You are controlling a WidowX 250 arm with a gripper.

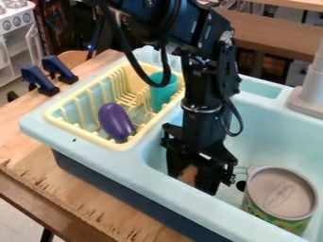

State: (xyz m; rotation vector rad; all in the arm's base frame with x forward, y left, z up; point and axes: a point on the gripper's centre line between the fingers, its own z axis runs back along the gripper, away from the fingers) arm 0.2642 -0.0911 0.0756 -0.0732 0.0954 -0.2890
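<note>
Camera view: the arm comes in from the top edge, and its gripper hangs down into the larger basin of the light blue sink, close to the near wall and the divider. The near rim slants from upper left to lower right, just in front of the gripper. On the picture's left, the divider stands between it and the yellow rack. On the right, the can stands near it, with a narrow gap between them. The wider stretch of basin floor and wall lies behind the gripper and toward the upper right, reaching back to the foot of the grey faucet.

The brown thing is at the gripper, low in the basin near its front wall. Its visible part is tan-brown and looks smooth and slightly rounded; most of it is hidden, so its full shape cannot be told. I cannot tell whether the claw is spread or pinching it.

The can has a dull pinkish-grey top with an oval mark, and a green and yellow patterned side. In the rack, a glossy purple eggplant lies tilted, and a teal cup stands near the divider side. Two dark blue clamps sit on the wooden table beyond the sink's left side.
</note>
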